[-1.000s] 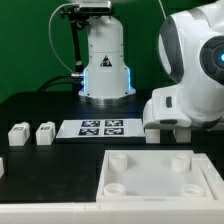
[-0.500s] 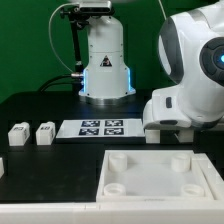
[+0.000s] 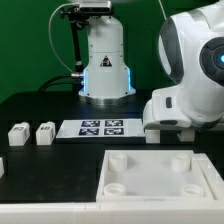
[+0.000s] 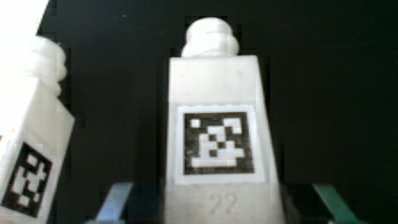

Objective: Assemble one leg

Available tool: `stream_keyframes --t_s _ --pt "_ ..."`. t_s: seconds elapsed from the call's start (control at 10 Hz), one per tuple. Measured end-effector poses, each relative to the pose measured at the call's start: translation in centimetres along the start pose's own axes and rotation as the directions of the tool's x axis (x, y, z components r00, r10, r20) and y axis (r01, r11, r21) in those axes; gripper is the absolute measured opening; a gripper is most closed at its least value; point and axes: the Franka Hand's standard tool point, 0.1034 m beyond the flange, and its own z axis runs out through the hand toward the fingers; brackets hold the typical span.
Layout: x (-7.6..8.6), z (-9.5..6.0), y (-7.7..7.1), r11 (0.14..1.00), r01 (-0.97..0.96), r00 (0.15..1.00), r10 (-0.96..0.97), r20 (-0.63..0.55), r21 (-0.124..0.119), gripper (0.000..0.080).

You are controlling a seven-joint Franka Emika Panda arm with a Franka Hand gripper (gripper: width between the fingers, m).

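Note:
In the wrist view a white leg (image 4: 219, 130) with a black-and-white marker and a rounded peg at its far end lies on the black table. It sits between the two fingers of my gripper (image 4: 219, 206). The fingers (image 4: 121, 200) have closed on its sides, so the gripper is closed on it. A second leg (image 4: 32, 130) lies beside it. In the exterior view the arm's hand (image 3: 166, 118) is low over the table at the right and hides these two legs. Two more legs (image 3: 17, 134) (image 3: 45, 133) lie at the left.
The large white tray-like part (image 3: 150, 185) with round corner sockets lies at the front. The marker board (image 3: 100, 127) lies behind it in the middle. The robot's white base (image 3: 105, 65) stands at the back. A small white part (image 3: 2, 166) shows at the left edge.

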Motion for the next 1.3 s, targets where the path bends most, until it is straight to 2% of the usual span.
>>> stream_keyframes --t_s 0.2,0.3,0.5,0.7,0.9,1.0,1.1,1.2,1.3 --pt "0.0 -0.3 0.1 1.000 0.004 1.000 -0.004 0.002 -0.003 0.0291" --pt "-0.2 -2.5 0.4 1.000 0.017 1.000 -0.017 0.001 -0.002 0.0291" --pt "-0.9 -8.4 2.1 0.997 0.078 0.997 -0.078 -0.010 0.014 0.0292" --pt "-2.1 -12.4 3.4 0.995 0.093 0.995 -0.092 -0.048 0.027 0.0292" --pt "-0.3 -12.1 2.6 0.995 0.098 0.970 -0.087 -0.229 0.035 0.0293" --pt "-0.2 -12.9 2.9 0.993 0.112 0.936 -0.094 -0.339 0.034 0.0294" --pt "1.0 -15.7 4.1 0.988 0.155 0.884 -0.128 -0.450 0.025 0.0294" --pt "1.4 -18.4 5.2 0.984 0.178 0.855 -0.146 -0.498 0.018 0.0294" --pt "2.3 -22.3 6.2 0.979 0.204 0.784 -0.164 -0.599 -0.001 0.0294"
